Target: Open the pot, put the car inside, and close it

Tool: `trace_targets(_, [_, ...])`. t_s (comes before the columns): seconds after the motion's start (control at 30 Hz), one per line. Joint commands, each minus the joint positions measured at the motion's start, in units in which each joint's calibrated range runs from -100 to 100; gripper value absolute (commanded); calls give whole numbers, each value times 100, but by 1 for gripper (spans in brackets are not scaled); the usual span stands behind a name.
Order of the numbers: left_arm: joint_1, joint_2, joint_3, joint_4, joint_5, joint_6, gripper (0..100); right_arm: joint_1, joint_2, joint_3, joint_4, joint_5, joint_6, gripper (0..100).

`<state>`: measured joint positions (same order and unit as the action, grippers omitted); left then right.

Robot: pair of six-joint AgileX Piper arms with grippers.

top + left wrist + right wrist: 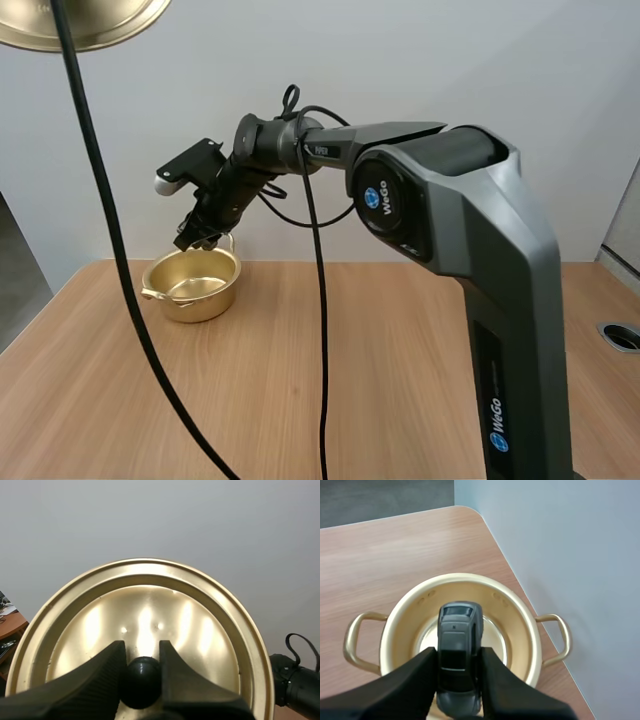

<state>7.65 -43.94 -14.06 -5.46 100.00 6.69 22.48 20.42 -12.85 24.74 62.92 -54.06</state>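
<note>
A gold pot [192,284] stands open near the table's far left, by the wall. My right gripper [198,238] hangs just above its rim, shut on a dark grey toy car [459,656]. In the right wrist view the car is held right over the pot's [520,625] shiny inside, pinched between the fingers [415,680]. The gold lid [145,625] is lifted high; its edge [85,25] shows above the table. My left gripper [141,672] is shut on the lid's black knob [141,680].
The pot has two loop handles [559,637]. A grey wall runs close behind it. Bare wooden table [330,380] spreads in front and to the right. A round hole [622,336] sits at the table's right edge.
</note>
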Motion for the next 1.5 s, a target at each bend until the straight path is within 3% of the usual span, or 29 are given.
trace_targets(0.0, [4, -4, 8, -1, 0, 6, 0, 0, 256, -194, 4, 9, 7, 0])
trace_targets(0.47, [4, -4, 8, -1, 0, -42, 0, 0, 1529, -1731, 124, 1063, 72, 0])
trace_targets(1.07, [4, 9, 8, 12, 0, -40, 0, 27, 1962, -1845, 159, 699, 157, 0])
trace_targets(1.23, [4, 9, 8, 12, 0, -40, 0, 27, 1962, -1845, 116, 419, 592, 0])
trace_targets(1.43, [4, 9, 8, 12, 0, -40, 0, 33, 1962, -1845, 93, 375, 519, 74])
trace_targets(1.47, [4, 9, 8, 12, 0, -40, 0, 33, 1962, -1845, 93, 375, 519, 82])
